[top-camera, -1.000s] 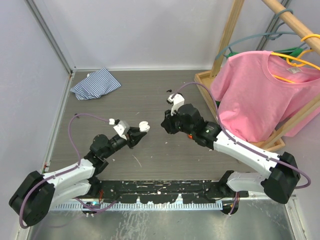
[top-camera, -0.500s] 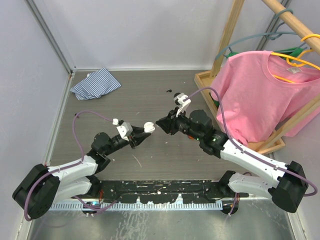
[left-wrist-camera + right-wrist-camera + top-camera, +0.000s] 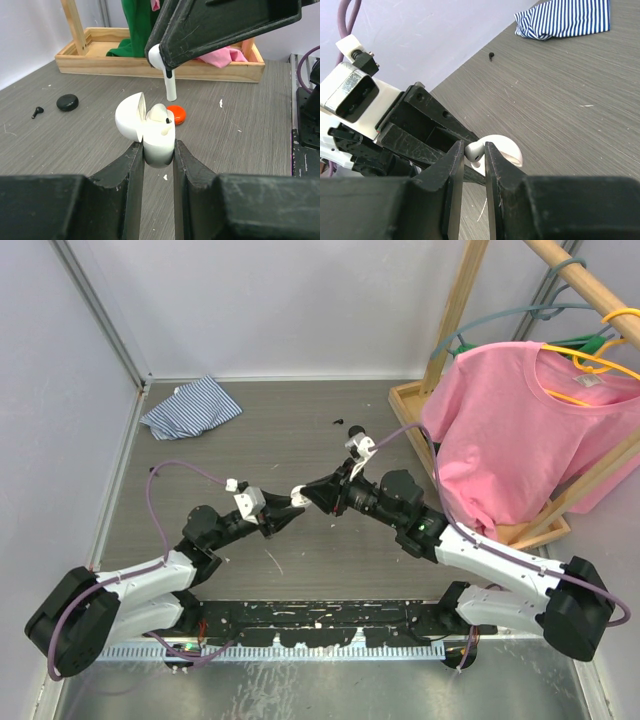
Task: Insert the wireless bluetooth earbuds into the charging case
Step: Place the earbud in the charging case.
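My left gripper (image 3: pixel 158 150) is shut on a white charging case (image 3: pixel 159 142) and holds it above the table with its lid (image 3: pixel 129 117) open. One white earbud (image 3: pixel 158 113) seems to sit inside. My right gripper (image 3: pixel 474 150) is shut on another white earbud (image 3: pixel 474 151). In the left wrist view this earbud (image 3: pixel 168 75) hangs stem down, just above the case opening and apart from it. In the top view the two grippers (image 3: pixel 285 515) (image 3: pixel 312 490) meet tip to tip at mid-table.
A red round case (image 3: pixel 176 114), a black round case (image 3: pixel 67 102) and a black earbud (image 3: pixel 37 111) lie on the table behind. A striped cloth (image 3: pixel 190 405) lies far left. A wooden rack (image 3: pixel 410 400) with a pink shirt (image 3: pixel 530 430) stands at the right.
My right gripper has swung left and up with the white earbud until it hangs right over the open case. My left gripper shifted slightly right early on, then held still.
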{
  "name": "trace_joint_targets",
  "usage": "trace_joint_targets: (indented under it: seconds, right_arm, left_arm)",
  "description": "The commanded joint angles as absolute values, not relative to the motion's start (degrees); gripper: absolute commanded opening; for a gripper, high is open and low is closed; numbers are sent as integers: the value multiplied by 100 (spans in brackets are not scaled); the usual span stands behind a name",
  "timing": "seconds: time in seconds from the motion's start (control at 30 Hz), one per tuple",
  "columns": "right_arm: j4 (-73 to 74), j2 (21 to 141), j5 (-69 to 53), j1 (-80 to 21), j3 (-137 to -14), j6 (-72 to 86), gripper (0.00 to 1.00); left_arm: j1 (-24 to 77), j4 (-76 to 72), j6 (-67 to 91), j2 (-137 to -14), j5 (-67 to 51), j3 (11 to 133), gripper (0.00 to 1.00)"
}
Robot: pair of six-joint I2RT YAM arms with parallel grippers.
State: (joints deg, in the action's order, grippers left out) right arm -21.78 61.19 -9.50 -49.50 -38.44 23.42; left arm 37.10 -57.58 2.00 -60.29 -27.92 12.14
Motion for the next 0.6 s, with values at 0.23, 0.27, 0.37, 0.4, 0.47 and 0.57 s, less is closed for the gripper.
trace_joint_targets:
  seconds: [0.23, 0.27, 0.37, 0.4, 0.47, 0.57]
  right_arm:
    - [-2849, 6268, -866, -5080, -3769, 2414, 13]
    - [-2823, 6259, -834, -5082, -3765, 2402, 13]
    - [-2725, 6243, -770, -5089, -3768, 2357, 13]
    - [-2717, 6239, -753, -5093, -3755, 2348, 13]
    - [-2708, 6241, -735, -5093, -3747, 2335, 13]
    - [-2694, 6267, -665, -5115, -3731, 2306, 13]
  left_arm:
    - [3770, -6264, 106, -5850, -2611, 1403, 0]
    - [3768, -6260, 105, -5842, -2596, 1399, 0]
    - [3766, -6256, 114, -5812, -2546, 1398, 0]
    - [3770, -6255, 114, -5810, -2536, 1397, 0]
    - [3765, -6259, 145, -5810, -2531, 1397, 0]
    - [3769, -6263, 191, -5805, -2544, 1406, 0]
